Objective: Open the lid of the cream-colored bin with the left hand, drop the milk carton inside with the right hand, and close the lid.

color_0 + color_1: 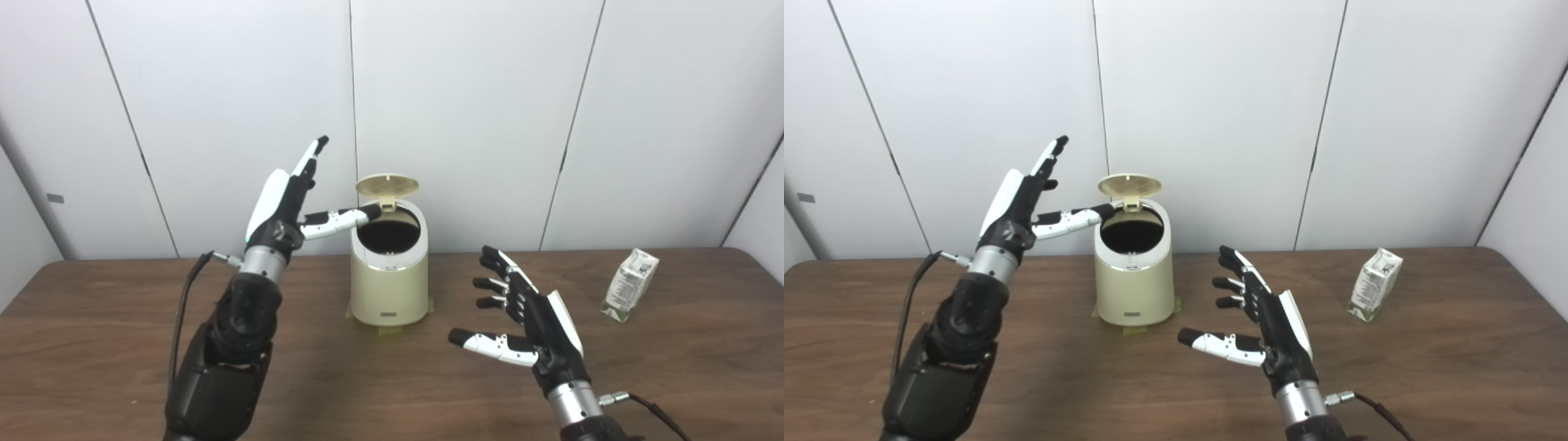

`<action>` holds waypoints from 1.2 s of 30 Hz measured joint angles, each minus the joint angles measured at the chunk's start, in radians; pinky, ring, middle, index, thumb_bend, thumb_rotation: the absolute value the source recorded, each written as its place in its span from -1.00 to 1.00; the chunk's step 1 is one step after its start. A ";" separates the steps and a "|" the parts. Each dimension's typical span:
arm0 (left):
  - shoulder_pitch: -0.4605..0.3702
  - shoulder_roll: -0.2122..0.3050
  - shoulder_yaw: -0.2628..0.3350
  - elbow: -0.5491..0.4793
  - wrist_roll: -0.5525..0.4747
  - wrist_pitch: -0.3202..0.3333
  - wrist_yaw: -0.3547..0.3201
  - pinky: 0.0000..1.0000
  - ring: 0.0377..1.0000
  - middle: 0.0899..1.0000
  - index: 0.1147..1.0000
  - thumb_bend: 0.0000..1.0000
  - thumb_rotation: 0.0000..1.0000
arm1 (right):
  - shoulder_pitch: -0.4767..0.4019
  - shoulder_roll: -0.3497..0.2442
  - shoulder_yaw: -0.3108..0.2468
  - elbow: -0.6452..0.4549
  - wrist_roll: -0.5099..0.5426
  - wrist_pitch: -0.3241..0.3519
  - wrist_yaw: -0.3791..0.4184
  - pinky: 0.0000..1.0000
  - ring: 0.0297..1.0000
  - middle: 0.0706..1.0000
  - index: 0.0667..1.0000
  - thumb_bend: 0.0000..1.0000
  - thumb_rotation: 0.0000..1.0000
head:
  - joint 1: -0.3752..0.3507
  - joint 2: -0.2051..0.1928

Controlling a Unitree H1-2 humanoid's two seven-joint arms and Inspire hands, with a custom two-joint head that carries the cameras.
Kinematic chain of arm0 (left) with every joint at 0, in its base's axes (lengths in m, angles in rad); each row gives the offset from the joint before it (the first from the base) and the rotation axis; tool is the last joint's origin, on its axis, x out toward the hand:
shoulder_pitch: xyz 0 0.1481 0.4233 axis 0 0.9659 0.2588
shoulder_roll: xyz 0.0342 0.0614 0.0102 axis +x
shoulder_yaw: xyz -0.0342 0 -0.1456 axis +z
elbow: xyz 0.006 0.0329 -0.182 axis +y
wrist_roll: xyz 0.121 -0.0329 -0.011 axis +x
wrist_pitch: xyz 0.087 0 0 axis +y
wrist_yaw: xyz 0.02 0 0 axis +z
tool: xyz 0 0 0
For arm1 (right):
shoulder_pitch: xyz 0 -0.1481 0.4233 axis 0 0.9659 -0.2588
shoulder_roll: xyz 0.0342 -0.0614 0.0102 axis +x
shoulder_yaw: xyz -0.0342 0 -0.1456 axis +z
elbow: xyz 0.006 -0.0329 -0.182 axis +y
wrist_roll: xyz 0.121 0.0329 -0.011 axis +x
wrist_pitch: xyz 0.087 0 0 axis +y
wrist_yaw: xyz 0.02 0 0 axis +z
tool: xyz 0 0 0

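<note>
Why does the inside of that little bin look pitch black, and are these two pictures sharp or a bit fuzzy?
In the left eye view, the bin has its lid up, yet the light does not reach inside, so the opening reads black. In the right eye view, the print on the milk carton is too soft to read, and faint sheen lies on the table. Both views are evenly lit, with soft shadows.

bin [389, 288] mouth open, lid [387, 185] upright behind
</note>
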 measured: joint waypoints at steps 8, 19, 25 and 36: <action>0.231 0.080 0.052 -0.045 -0.130 -0.054 -0.064 0.44 0.71 0.75 0.80 0.84 -0.36 | 0.002 -0.013 -0.014 0.000 0.006 0.000 0.000 0.37 0.60 0.78 0.79 0.54 -0.46 | -0.005 0.005; 0.386 -0.002 0.106 -0.031 -0.207 -0.247 -0.003 0.19 0.35 0.47 0.52 0.49 -0.62 | 0.007 -0.009 -0.034 0.006 0.026 -0.015 -0.018 0.27 0.51 0.71 0.71 0.58 -0.52 | -0.028 -0.008; 0.451 -0.028 0.110 -0.032 -0.206 -0.321 0.020 0.19 0.34 0.46 0.51 0.46 -0.65 | 0.035 0.003 -0.076 0.024 0.064 -0.092 -0.056 0.27 0.49 0.68 0.68 0.49 -0.60 | -0.126 -0.032; 0.461 0.006 0.125 -0.026 -0.237 -0.347 0.022 0.28 0.43 0.52 0.56 0.33 -0.75 | -0.052 -0.177 -0.185 -0.013 -0.035 0.083 -0.063 0.22 0.40 0.57 0.62 0.59 -0.67 | -0.340 -0.083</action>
